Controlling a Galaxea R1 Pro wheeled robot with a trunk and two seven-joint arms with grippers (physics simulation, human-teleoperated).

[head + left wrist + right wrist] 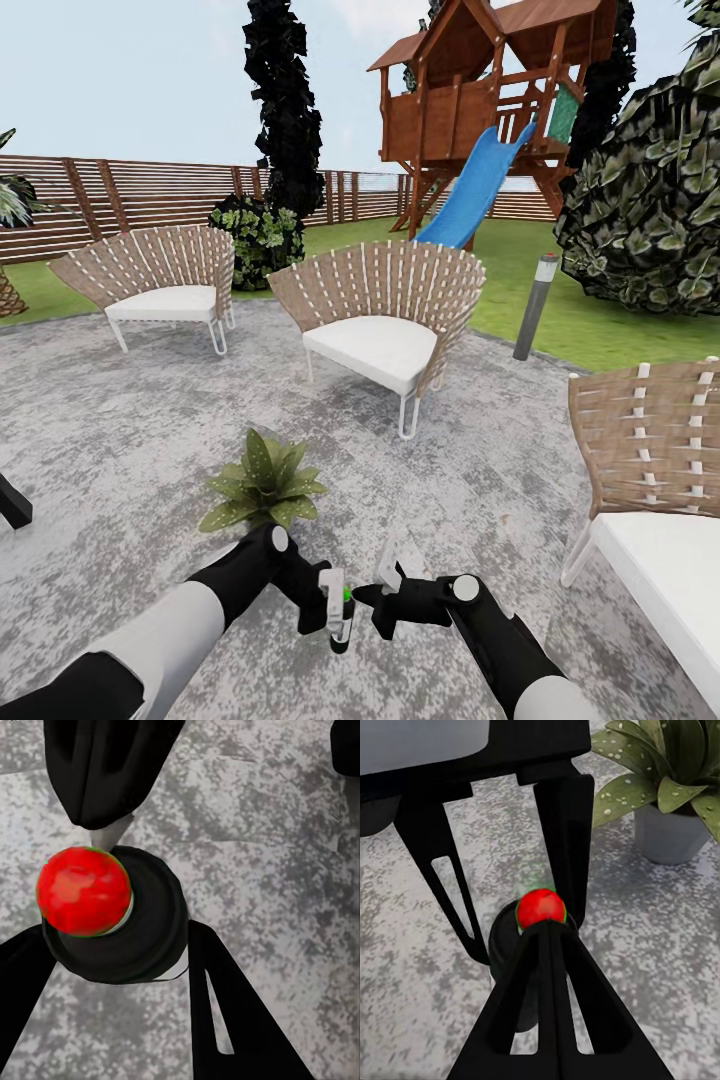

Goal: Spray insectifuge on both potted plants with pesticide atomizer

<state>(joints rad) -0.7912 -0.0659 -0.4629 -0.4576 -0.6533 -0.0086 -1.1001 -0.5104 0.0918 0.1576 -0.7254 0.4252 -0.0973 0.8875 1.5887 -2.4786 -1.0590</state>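
Grey stone patio (pixel 120 450): mottled paving underfoot, lawn and a slatted wooden fence (pixel 150 195) beyond.
Left gripper (pixel 322 600): low in the head view, fingers closed on the spray bottle (pixel 340 620) — bottle upright, held just above the paving.
Bottle, left wrist view: seen from above as a dark round body (pixel 127 919) with a red cap (pixel 84 891), pressed between the two black fingers (pixel 225 1012).
Right gripper (pixel 385 590): just beside the bottle, pointing toward it; fingers look shut, nothing between them, tips at the bottle top.
Right wrist view: black fingers (pixel 551 997) run together to a point at the red cap (pixel 540 907); the left gripper's fingers (pixel 566 832) stand either side of the bottle.
Potted plant (pixel 263 485): a rosette of broad speckled green leaves on the paving just ahead of both grippers; right wrist view shows its grey pot (pixel 671 840).
Chairs: two wicker chairs (pixel 385 320) with white cushions farther back, a third (pixel 655 480) near at right.
Beyond — grey lamp post (pixel 536 305) at the lawn edge, wooden play tower with a blue slide (pixel 475 190).
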